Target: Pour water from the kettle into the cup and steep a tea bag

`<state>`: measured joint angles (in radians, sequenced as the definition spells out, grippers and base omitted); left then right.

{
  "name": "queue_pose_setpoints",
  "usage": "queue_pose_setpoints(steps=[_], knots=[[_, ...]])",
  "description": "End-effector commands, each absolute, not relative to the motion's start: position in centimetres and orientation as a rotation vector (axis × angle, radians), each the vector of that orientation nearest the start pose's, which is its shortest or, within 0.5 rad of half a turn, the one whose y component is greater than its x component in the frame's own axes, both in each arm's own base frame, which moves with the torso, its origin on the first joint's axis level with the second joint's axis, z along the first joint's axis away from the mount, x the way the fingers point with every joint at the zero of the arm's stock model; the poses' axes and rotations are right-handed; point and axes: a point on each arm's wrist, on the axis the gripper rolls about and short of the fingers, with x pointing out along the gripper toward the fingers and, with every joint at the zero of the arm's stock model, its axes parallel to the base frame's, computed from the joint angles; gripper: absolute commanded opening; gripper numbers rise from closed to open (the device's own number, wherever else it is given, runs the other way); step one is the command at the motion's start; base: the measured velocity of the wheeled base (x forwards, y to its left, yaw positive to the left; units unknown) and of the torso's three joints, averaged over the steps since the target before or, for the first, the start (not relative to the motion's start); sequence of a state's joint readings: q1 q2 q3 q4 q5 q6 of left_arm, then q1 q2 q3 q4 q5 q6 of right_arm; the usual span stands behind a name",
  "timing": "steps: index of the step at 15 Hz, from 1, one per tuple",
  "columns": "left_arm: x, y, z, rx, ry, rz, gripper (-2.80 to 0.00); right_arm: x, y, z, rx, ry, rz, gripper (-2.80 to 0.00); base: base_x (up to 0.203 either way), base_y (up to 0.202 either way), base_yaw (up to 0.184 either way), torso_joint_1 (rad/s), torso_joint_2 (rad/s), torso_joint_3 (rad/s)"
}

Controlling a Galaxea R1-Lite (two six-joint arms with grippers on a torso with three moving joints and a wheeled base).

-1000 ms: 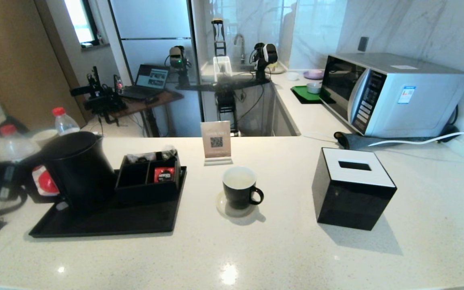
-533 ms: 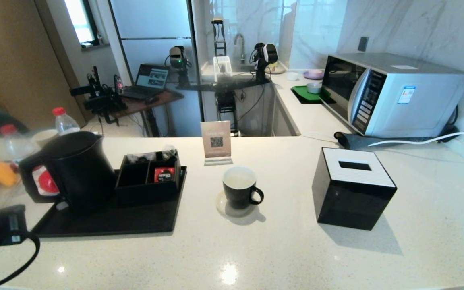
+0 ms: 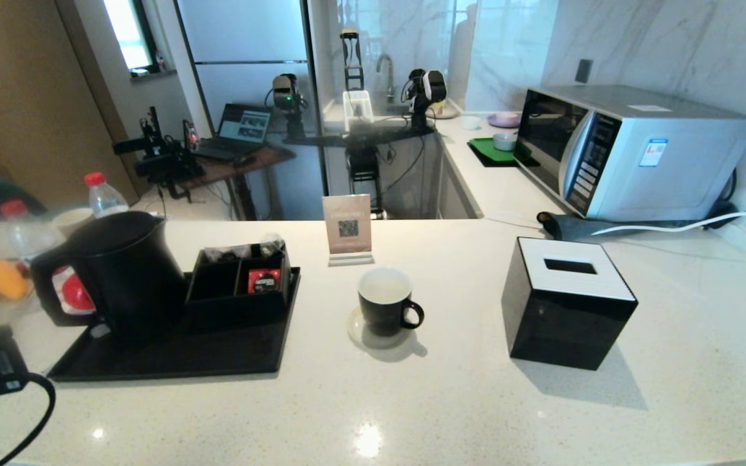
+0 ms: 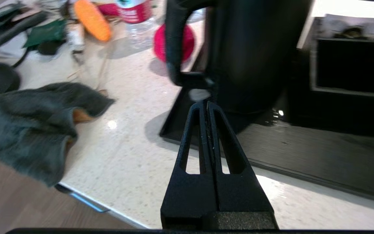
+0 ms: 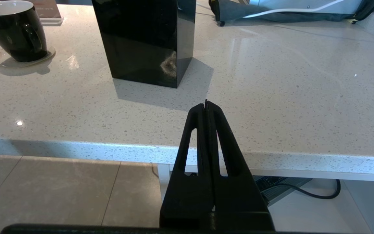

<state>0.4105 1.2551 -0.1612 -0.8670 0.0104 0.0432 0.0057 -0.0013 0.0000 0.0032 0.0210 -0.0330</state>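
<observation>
Left claw (image 4: 207, 104) fingers pressed together, nothing held, near kettle (image 4: 252, 52) handle | right claw (image 5: 206, 103) closed empty, parked off surface (image 5: 271, 97) edge | cup (image 3: 384, 301) on coaster

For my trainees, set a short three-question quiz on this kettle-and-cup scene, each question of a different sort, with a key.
1. True or false: the left gripper is clamped around the handle of the kettle.
2. Multiple choice: the cup stands on
A. the black tray
B. a small saucer on the counter
C. the tissue box
3. Fill in: the right gripper hangs off the counter's near edge with its fingers ____.

Key
1. False: its fingers are shut on nothing, short of the handle.
2. B
3. shut
</observation>
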Motion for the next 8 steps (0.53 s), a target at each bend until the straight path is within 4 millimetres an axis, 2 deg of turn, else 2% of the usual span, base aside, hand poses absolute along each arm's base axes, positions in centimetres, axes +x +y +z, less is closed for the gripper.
queue_pose_setpoints(steps=[1,4,8], knots=[[14.6,7.0,12.7,-0.018,0.265,0.454,-2.80,-2.3,0.0,7.5,-0.034,0.003,0.028,-2.80,0.000,0.000,0.000,0.000,0.00,0.000],[15.6,8.5,11.7,-0.024,0.252,0.521,-2.80,-2.3,0.0,7.5,-0.034,0.003,0.028,-2.80,0.000,0.000,0.000,0.000,0.00,0.000],[17.0,10.1,9.3,-0.027,0.263,0.590,-2.80,-2.3,0.0,7.5,-0.034,0.003,0.028,-2.80,0.000,0.000,0.000,0.000,0.00,0.000]])
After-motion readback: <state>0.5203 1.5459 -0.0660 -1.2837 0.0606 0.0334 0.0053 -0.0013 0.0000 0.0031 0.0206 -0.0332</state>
